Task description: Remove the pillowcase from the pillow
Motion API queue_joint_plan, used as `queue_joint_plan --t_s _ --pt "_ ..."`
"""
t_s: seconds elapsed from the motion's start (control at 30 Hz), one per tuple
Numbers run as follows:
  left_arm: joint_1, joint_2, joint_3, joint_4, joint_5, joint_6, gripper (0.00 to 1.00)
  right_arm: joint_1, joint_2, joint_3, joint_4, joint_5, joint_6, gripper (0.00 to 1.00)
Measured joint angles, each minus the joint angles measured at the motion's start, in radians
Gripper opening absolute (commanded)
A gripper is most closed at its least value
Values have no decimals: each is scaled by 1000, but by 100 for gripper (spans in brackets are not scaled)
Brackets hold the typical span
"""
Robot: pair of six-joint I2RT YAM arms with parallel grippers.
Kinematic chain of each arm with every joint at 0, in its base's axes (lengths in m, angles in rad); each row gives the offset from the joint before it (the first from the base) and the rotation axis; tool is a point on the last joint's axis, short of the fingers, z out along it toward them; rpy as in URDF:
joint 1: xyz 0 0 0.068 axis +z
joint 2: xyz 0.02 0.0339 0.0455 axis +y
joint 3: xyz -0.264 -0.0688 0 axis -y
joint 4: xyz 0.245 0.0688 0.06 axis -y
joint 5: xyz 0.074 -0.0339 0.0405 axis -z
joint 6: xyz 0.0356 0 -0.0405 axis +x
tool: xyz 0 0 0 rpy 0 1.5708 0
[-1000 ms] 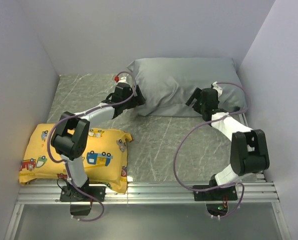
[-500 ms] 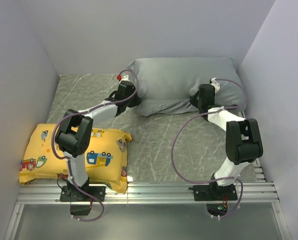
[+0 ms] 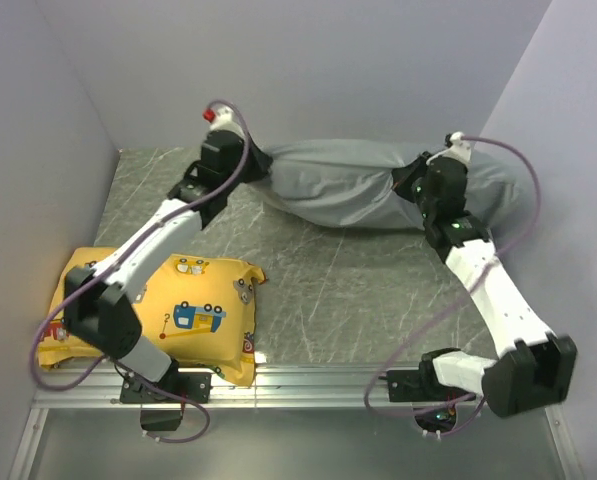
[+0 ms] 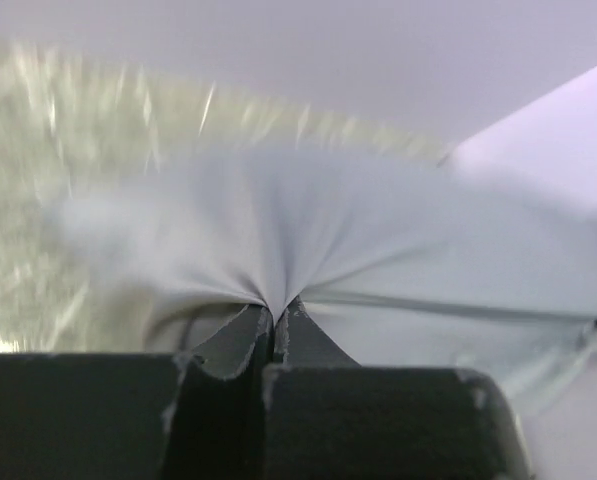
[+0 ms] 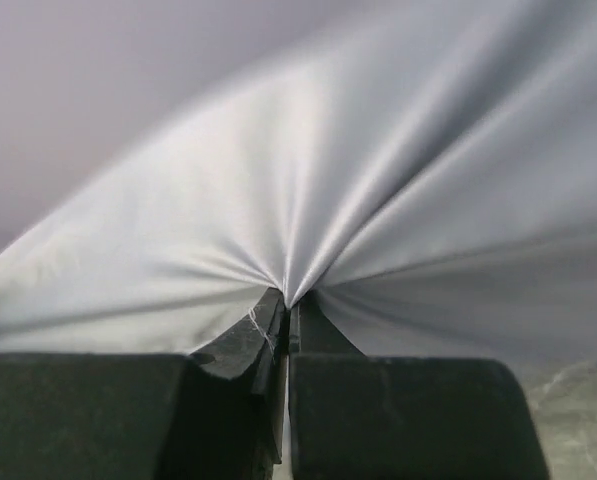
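Note:
The grey pillowcase hangs stretched and sagging between my two grippers at the back of the table. The pillow is hidden inside it. My left gripper is shut on a pinch of fabric at the pillowcase's left end. In the left wrist view its tips meet on gathered cloth. My right gripper is shut on the fabric towards the right end. In the right wrist view folds of the pillowcase fan out from the closed tips.
A yellow cushion printed with cartoon vehicles lies at the front left, under the left arm. Walls close in the back and both sides. The marbled table top shows between the arms.
Both grippers went from open to shut on the pillowcase. Both arms then rose and stretched out, lifting the cased pillow off the table so it hangs narrower between them.

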Motion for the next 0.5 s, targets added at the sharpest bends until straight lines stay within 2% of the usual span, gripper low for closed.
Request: queue_joint_plan --t_s 0.07,0.2,0.3,0.4,0.43,0.5 --pt "3 -69 50 -18 -19 14 1 30 -67 77 -76 -12 -19 0" --pt "39 -116 162 -19 -4 20 1 55 -93 215 -147 -78 -31 0" --pt "100 -66 254 -12 60 8 0 68 -62 233 -138 -135 -22 0" --pt "157 86 343 16 145 5 1 72 13 180 -79 -158 5 0" --pt "169 138 361 26 170 4 4 72 49 146 -49 -158 20 0" --pt "189 270 409 27 217 5 24 66 145 87 2 -161 60 0"
